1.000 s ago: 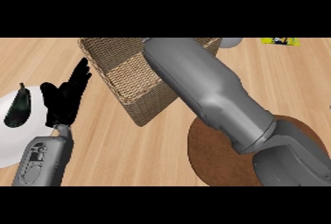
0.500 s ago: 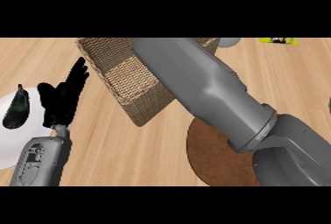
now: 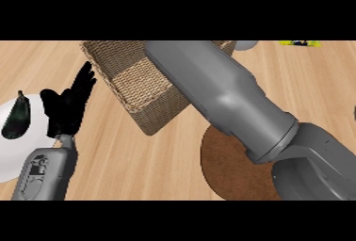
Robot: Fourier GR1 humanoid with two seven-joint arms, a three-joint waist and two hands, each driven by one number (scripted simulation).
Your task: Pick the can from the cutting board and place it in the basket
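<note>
Head view, right forearm (image 3: 230,108) reaching over basket (image 3: 135,89) toward 12 o'clock, right robot hand hidden, left robot hand (image 3: 68,106) open at 9 o'clock beside plate (image 3: 10,155), board (image 3: 233,174) at 5 o'clock.

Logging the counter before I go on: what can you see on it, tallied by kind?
Wicker basket: 1
Round brown cutting board: 1
White plate: 1
Dark aubergine-like item on the plate: 1
Yellow object, cut off at the top edge: 1
Can: 0 visible
Pale grey rounded object behind the basket: 1
Dark object, cut off at the right edge: 1
Total: 7

A pale wooden counter (image 3: 139,155) carries a woven basket (image 3: 132,89) toward its far edge, a round brown cutting board (image 3: 230,169) nearer, and a white plate (image 3: 14,155) at the left.
</note>
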